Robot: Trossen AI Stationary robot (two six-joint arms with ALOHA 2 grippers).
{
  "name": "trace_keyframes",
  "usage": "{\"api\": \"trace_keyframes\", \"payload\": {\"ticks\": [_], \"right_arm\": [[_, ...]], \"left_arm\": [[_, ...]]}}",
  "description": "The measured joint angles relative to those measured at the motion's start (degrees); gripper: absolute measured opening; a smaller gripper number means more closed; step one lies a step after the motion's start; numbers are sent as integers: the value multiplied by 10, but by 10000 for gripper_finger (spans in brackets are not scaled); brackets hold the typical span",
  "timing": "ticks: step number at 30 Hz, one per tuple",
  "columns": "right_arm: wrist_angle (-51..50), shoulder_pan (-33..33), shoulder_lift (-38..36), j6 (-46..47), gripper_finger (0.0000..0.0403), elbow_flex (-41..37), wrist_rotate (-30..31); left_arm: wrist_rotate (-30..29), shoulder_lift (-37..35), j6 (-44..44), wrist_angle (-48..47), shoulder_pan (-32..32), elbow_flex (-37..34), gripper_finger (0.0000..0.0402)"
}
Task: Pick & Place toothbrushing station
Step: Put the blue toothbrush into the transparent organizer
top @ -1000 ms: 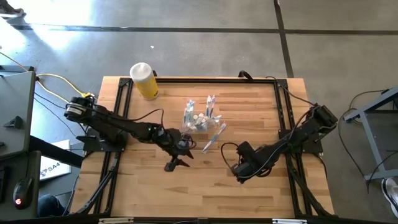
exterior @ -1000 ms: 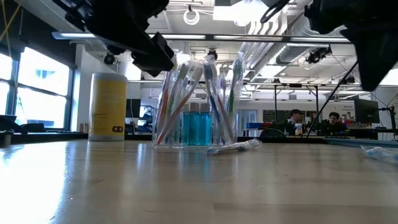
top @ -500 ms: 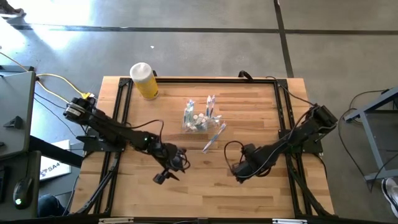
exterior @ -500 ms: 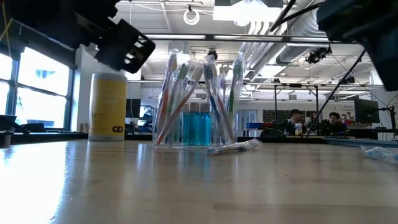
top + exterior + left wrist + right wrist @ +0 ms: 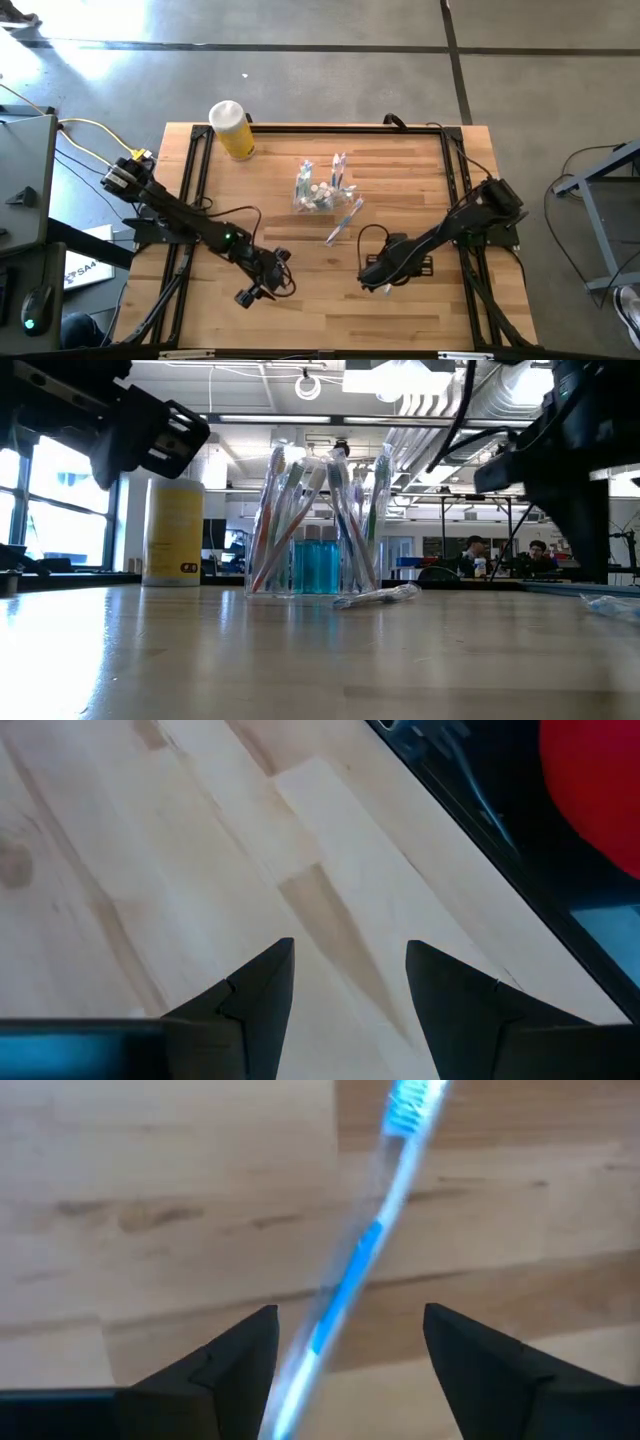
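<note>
From above, one loose toothbrush lies on the wooden surface just beside the clear holder cup. The right claw is nearer; the left claw waits spread, further off. In the right wrist view, the brush's long axis runs diagonally between spread, empty fingers.

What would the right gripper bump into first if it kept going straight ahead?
Probably the blue toothbrush. It shows right between the open right gripper fingers, over the wooden table; whether it lies flat there is unclear.
</note>
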Motion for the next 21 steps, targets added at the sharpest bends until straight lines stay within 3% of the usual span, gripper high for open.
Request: {"api": "trace_keyframes", "payload": {"ticks": [4, 10, 15, 18, 21], "right_arm": [[37, -16, 6, -15, 243, -27, -4], [171, -17, -1, 11, 243, -125, -34], [220, -24, -7, -18, 240, -157, -14], [206, -31, -10, -62, 213, -157, -9], [197, -38, -15, -116, 149, -158, 1]], "left_arm": [[-2, 0, -18, -10, -14, 0, 190], [-2, 0, -30, -11, -43, 0, 190], [0, 0, -30, -11, -55, 0, 190], [0, 0, -30, -19, -54, 0, 190], [-1, 0, -30, -30, -54, 0, 190]]}}
